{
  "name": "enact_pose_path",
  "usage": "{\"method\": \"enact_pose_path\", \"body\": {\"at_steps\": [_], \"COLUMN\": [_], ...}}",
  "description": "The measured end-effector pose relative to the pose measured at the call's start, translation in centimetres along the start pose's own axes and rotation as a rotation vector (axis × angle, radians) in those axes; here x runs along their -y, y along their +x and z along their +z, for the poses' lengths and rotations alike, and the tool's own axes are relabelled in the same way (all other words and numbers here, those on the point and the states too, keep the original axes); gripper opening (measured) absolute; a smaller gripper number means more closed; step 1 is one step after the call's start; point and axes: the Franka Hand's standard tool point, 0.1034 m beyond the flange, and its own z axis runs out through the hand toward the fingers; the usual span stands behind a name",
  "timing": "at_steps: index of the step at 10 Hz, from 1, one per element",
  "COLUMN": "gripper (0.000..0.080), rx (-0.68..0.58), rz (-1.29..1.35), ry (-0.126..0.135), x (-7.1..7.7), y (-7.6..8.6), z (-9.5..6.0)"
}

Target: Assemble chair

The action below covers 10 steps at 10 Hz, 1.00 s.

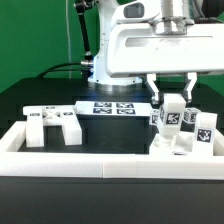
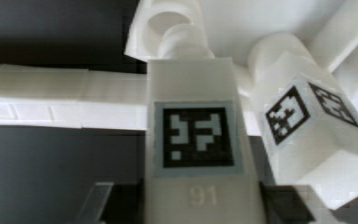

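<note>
the end effector (image 1: 172, 100) is clamped on a blocky white plastic leg post (image 1: 172, 111) that carries a square black-and-white tag and hangs upright directly beneath it. just below and beside the post, a cluster of tagged white plastic chair parts (image 1: 192, 135) sits on the black counter (image 1: 120, 142). a separate white frame-shaped chair piece (image 1: 55, 125) lies well apart from the end effector, toward the exterior view's left. my judgement of the risk: the post sits close against a neighbouring tagged block (image 2: 309, 105), so a skewed descent could jam it, shove the cluster, or twist it in the grip.
</note>
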Motion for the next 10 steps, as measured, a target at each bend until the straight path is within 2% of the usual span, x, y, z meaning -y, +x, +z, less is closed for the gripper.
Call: {"method": "enact_pose_path", "body": {"at_steps": [9,10], "gripper": [0.0290,0.0290], "rx": [0.005,0.001], "rz": [0.004,-0.007], "ry": [-0.004,-0.010], "x": [-0.38,-0.79], "y": [-0.33,-0.62], "z": [0.33,0.51]}}
